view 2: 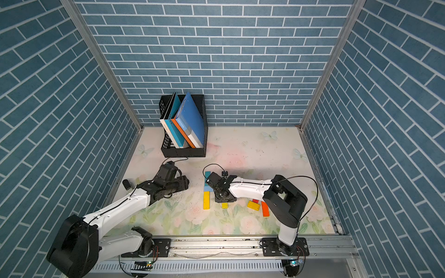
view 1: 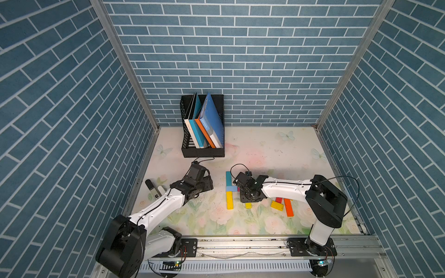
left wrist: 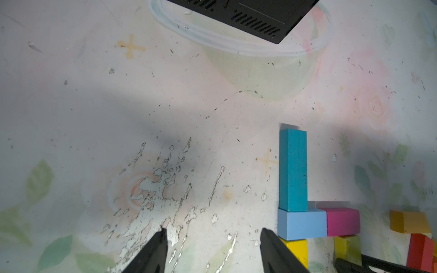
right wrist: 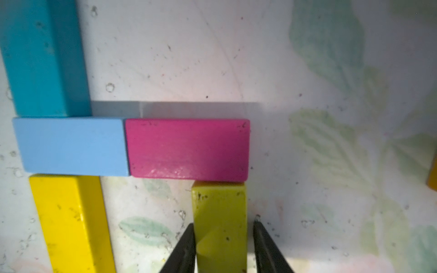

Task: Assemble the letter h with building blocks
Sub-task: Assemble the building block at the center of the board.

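The right gripper (right wrist: 224, 223) is down at the table with its jaws narrowly apart on either side of a short yellow block (right wrist: 220, 212). One finger lies against the block's left side and a thin gap shows between the other finger and its right side, so the block is straddled, not clamped. That block lies flat, its far end touching the near side of the magenta block (right wrist: 186, 149) at that block's right end. The magenta block lies crosswise, its left end butted against the light blue block (right wrist: 71, 146). The teal bar (right wrist: 42, 59) runs away from the light blue block's far side, and the long yellow bar (right wrist: 68, 224) runs nearward from its near side, so the three form one column on the left. To the right of this group lie more blocks, among them a loose yellow block (view 1: 277, 205), a red block (view 1: 278, 199) just beyond it and partly hidden by the right arm, and an orange bar (view 1: 288, 207) just beside it on the right. The left gripper (left wrist: 212, 229) hovers left of the column, jaws well apart with nothing between them. A black file rack (view 1: 202, 152) holding books stands far back
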`<state>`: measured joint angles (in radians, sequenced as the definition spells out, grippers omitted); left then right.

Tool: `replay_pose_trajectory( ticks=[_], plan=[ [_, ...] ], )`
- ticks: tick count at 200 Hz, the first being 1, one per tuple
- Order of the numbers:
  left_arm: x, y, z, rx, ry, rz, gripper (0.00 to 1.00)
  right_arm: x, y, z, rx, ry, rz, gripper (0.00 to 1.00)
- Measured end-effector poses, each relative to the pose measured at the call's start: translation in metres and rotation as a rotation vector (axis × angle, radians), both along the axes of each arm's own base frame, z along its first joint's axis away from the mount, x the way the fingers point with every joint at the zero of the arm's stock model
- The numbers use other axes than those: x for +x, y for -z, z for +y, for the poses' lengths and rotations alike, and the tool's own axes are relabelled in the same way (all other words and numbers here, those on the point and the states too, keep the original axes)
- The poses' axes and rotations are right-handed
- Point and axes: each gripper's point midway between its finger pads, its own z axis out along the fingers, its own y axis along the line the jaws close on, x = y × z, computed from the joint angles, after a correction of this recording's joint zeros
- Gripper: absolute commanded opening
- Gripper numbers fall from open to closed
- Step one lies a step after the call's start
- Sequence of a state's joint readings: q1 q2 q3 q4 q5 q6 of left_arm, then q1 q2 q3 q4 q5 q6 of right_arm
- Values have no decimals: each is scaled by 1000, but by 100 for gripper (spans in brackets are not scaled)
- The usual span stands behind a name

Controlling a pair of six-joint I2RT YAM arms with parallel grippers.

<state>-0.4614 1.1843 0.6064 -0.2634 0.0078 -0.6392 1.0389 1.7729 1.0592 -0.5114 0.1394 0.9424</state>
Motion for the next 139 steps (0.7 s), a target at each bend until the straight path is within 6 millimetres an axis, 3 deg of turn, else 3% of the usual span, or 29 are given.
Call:
replay_pose_trajectory(
  ticks=[20, 61, 97, 115, 139],
  plan=[
    [0, 0, 0, -1, 1, 0, 68, 0, 0, 0, 0, 1, 0, 40],
    [0, 0, 0, -1, 1, 0, 68, 2, -1, 3, 14, 2, -7, 57],
    [0, 0, 0, -1, 1, 0, 68, 3, -3, 2, 9, 1, -18, 61],
    [0, -1, 0, -2, 1, -2, 68, 7, -15, -2, 12, 12, -46, 61],
    [0, -4, 0, -6, 1, -12, 68, 20, -49, -5, 75, 38, -106, 62]
  ],
)
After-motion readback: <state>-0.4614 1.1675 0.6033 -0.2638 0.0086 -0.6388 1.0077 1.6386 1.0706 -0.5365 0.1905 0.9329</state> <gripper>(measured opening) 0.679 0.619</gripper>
